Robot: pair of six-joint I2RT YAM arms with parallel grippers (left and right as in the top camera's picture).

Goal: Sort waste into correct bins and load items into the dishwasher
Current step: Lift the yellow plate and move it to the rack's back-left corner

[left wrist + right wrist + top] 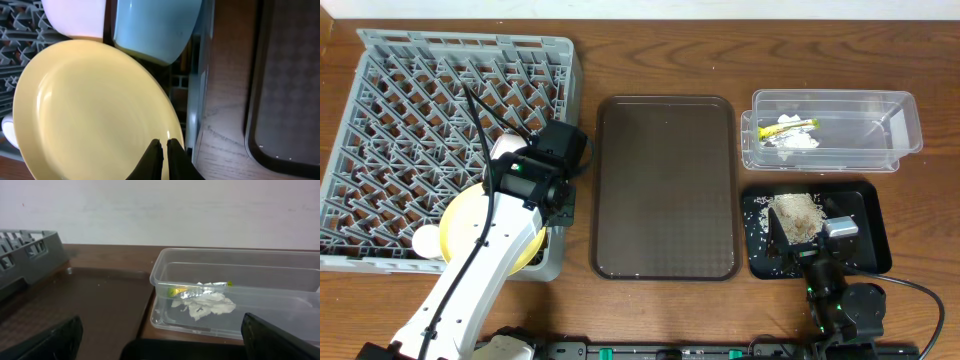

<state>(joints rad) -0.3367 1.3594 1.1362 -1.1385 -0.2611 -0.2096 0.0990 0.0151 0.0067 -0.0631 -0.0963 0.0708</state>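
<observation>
The grey dish rack (410, 80) holds the yellow plate (90, 115), a white bowl (75, 17) and a light blue bowl (155, 25). My left gripper (163, 146) is shut just in front of the plate's near rim, with nothing visible between its fingers. In the overhead view the left arm (520, 200) covers part of the plate (460, 225). The clear tub (895, 125) contains the yellow-green wrapper (180, 291) and the white tissue (207, 305). Beige food scraps (797, 212) lie in the black tray (870, 200). My right gripper (165, 340) stands wide open and empty over that tray.
The dark brown serving tray (665, 185) lies between the rack and the two bins. The rack's right wall (197, 100) stands close beside the plate. Bare wooden table (650, 50) surrounds everything.
</observation>
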